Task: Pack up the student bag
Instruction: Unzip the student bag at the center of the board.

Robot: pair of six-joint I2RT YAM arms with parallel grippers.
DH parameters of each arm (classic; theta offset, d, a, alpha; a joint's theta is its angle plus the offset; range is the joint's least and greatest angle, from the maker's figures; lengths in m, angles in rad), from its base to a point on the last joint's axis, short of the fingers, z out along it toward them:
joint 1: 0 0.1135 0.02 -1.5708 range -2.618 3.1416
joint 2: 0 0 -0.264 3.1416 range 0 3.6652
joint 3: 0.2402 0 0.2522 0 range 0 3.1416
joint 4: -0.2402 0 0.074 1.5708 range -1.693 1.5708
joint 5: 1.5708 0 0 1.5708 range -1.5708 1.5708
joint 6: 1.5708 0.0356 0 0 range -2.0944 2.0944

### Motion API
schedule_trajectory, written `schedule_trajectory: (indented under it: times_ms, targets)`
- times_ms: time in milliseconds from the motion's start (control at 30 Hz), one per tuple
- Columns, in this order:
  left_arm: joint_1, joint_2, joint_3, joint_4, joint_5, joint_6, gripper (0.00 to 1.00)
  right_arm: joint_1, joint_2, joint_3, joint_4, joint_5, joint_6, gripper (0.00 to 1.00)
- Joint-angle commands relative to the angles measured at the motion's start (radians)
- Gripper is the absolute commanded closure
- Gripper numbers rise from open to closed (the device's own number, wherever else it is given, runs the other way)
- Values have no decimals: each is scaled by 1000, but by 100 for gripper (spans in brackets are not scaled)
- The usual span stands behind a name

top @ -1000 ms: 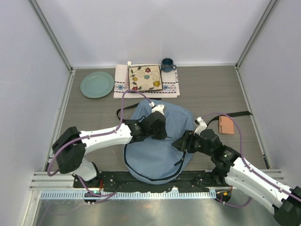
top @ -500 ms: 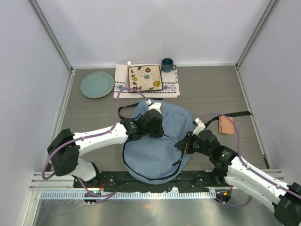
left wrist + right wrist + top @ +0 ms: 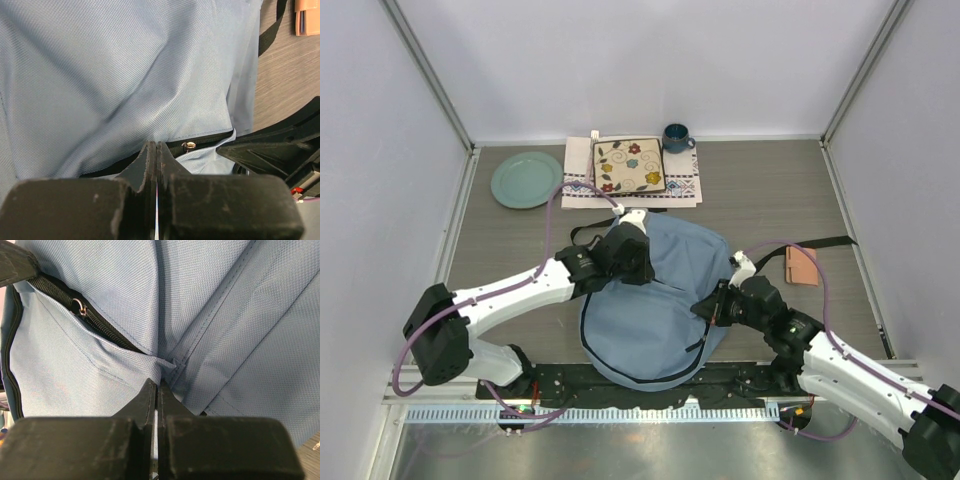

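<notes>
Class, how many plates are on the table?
2: a round green plate at the far left, a square floral plate on the cloth mat. The bag could hide more.

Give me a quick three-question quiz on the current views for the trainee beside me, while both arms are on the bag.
1. True or false: the right gripper stands open above the student bag.
2. What lies on the embroidered mat? A) the green plate B) the square floral plate C) the brown flat item
3. Fill in: the gripper holding the bag nearer the mat is the ____ gripper.
Key: 1 false, it is shut, pinching the bag's fabric. 2 B. 3 the left gripper.
</notes>
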Motion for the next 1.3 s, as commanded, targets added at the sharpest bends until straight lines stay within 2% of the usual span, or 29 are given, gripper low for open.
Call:
schedule_trajectory:
  times_ms: [0, 133, 233, 433, 633, 867, 933, 1000, 1100, 1167, 1200, 1267]
  targets:
    - [9, 16, 28, 25, 74, 31, 100, 2, 18, -2, 53, 19, -10, 99]
    - [16, 1, 28, -39, -28, 46, 100, 1, 3, -2, 39, 28, -7, 99]
    - [53, -39, 2, -73, -53, 66, 100, 1, -14, -16, 44, 40, -1, 99]
    - [171, -168, -22, -206, -165, 131, 100, 2, -3, -18, 39, 59, 4, 99]
    - [315, -266, -62, -248, -142, 172, 100, 1, 4, -7, 33, 94, 10, 99]
    - [322, -246, -90, -201, -78, 134, 100, -11, 110, 86, 36, 201, -1, 99]
    - [322, -229, -84, -188, -75, 120, 88, -30, 168, 164, 35, 207, -28, 99]
    - [323, -220, -67, -173, -79, 120, 69, -70, 263, 252, 48, 200, -53, 99]
    - [332, -200, -23, -164, -91, 128, 48, -126, 377, 353, 71, 188, -97, 99]
    - [351, -183, 16, -174, -101, 134, 42, -148, 423, 389, 78, 172, -116, 99]
    - [358, -182, 25, -179, -99, 134, 35, -149, 447, 407, 84, 151, -119, 99]
    - [377, -183, 43, -203, -116, 132, 28, -149, 446, 406, 85, 140, -122, 89]
